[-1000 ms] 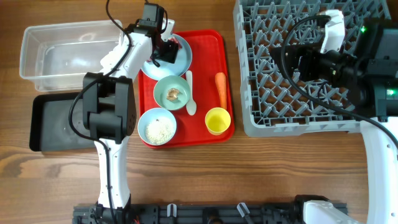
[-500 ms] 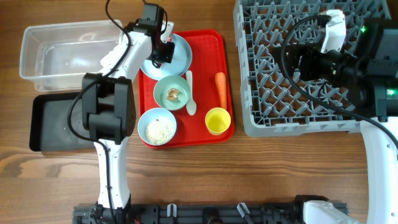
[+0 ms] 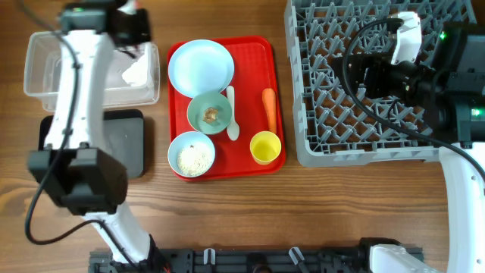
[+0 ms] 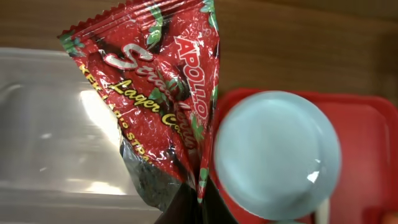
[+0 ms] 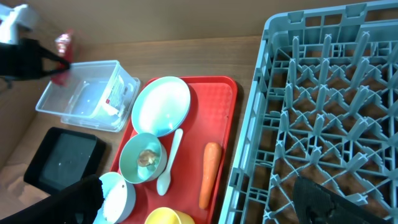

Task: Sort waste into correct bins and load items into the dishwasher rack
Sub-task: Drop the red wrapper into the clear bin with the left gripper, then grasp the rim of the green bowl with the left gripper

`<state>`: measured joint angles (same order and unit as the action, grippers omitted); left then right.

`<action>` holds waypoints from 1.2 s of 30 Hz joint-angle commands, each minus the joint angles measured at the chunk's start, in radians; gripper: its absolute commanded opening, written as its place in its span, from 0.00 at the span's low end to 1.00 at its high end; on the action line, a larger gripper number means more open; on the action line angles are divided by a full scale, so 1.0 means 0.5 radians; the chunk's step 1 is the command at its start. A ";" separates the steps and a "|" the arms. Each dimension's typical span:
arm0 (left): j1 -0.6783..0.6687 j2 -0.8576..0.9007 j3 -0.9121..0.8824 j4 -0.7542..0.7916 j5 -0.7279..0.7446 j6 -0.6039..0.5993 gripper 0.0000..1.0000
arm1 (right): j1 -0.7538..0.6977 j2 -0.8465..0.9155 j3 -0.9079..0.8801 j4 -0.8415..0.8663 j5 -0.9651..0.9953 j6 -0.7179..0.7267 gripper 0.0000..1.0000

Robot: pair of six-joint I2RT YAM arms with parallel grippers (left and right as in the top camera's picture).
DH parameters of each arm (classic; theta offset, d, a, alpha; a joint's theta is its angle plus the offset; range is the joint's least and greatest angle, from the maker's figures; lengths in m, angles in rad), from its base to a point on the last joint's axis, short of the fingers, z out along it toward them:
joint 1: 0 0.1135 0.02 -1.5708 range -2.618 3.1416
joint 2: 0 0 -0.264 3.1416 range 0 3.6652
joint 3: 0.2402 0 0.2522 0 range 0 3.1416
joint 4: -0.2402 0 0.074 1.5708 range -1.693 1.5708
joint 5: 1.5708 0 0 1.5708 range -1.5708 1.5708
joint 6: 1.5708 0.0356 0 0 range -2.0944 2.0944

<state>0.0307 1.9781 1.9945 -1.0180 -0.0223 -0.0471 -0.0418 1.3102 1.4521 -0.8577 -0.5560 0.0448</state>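
Rack [image 3: 333, 114] sits below right gripper [image 5: 196, 185], jaws spread wide, nothing held. Clear tub [image 4: 56, 124] is under left gripper [image 4: 186, 208], which is clamped on one end of red wrapper [image 4: 155, 93]. Plate [image 4: 277, 155] is just beside it.

Serving tray [image 3: 259, 54] is flanked by tub [image 3: 39, 70] at left and rack [image 3: 326, 91] at right; plate [image 3: 200, 64] is set on it

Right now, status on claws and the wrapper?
Left claw shut on red wrapper, above clear tub edge. Right claw open, empty, over dishwasher rack. Nothing blocking the tub.
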 commanded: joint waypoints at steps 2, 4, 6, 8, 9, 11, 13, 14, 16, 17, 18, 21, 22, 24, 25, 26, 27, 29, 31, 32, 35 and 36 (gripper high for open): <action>0.188 0.165 -0.056 -0.021 -0.054 -0.044 0.14 | 0.007 0.021 0.053 -0.002 0.021 0.015 1.00; 0.221 0.225 -0.082 -0.024 -0.046 -0.053 0.72 | 0.007 0.021 0.053 -0.001 0.020 0.015 1.00; 0.236 0.281 -0.088 -0.044 -0.046 -0.059 1.00 | 0.007 0.021 0.053 0.002 0.020 0.015 1.00; 0.236 0.305 -0.088 -0.063 -0.047 -0.059 1.00 | 0.007 0.021 0.053 0.000 0.020 0.016 1.00; 0.234 0.305 -0.087 -0.063 -0.047 -0.059 1.00 | 0.007 0.021 0.053 -0.002 0.020 0.015 1.00; 0.223 0.293 -0.084 -0.053 -0.048 -0.059 1.00 | 0.007 0.021 0.053 -0.003 0.020 0.015 1.00; 0.217 0.269 -0.084 -0.046 -0.047 -0.082 1.00 | 0.007 0.021 0.053 -0.008 0.020 0.015 1.00; 0.214 0.248 -0.084 -0.051 -0.047 -0.082 1.00 | 0.007 0.021 0.053 -0.014 0.020 0.016 1.00; 0.201 0.217 -0.084 -0.066 -0.030 -0.082 1.00 | 0.007 0.021 0.053 -0.022 0.021 0.015 1.00; 0.187 0.190 -0.084 -0.078 -0.021 -0.082 1.00 | 0.007 0.021 0.052 -0.024 0.020 0.015 1.00; 0.169 0.164 -0.084 -0.086 -0.006 -0.080 1.00 | 0.007 0.021 0.052 -0.023 0.021 0.014 1.00; 0.096 0.084 -0.084 -0.151 0.080 -0.081 1.00 | 0.007 0.021 0.052 -0.021 0.021 0.015 1.00; 0.058 0.058 -0.085 -0.197 0.127 -0.081 1.00 | 0.007 0.021 0.052 -0.021 0.021 0.014 1.00; -0.034 0.028 -0.085 -0.290 0.219 -0.081 1.00 | 0.007 0.021 0.052 -0.021 0.029 0.017 1.00; -0.105 0.024 -0.085 -0.352 0.238 -0.084 1.00 | 0.007 0.021 0.053 -0.021 0.035 0.017 1.00; -0.167 0.024 -0.085 -0.400 0.237 -0.101 1.00 | 0.006 0.021 0.053 -0.022 0.035 0.016 1.00; -0.233 0.029 -0.089 -0.443 0.237 -0.121 1.00 | 0.007 0.021 0.053 -0.022 0.035 0.016 1.00; -0.373 0.031 -0.127 -0.489 0.229 -0.172 1.00 | 0.007 0.021 0.053 -0.022 0.035 0.016 1.00; -0.488 0.031 -0.179 -0.494 0.166 -0.259 1.00 | 0.007 0.021 0.053 -0.024 0.035 0.015 1.00; -0.549 0.031 -0.217 -0.483 0.127 -0.340 1.00 | 0.007 0.021 0.052 -0.027 0.035 0.015 1.00; -0.712 0.031 -0.391 -0.350 0.111 -0.510 0.98 | 0.007 0.021 0.053 -0.038 0.036 0.016 1.00; -0.759 0.031 -0.451 -0.298 0.120 -0.516 0.96 | 0.006 0.021 0.053 -0.038 0.035 0.015 1.00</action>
<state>-0.2867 2.0033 1.8606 -1.2144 0.0509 -0.1982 -0.0418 1.3102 1.4521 -0.8757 -0.5488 0.0448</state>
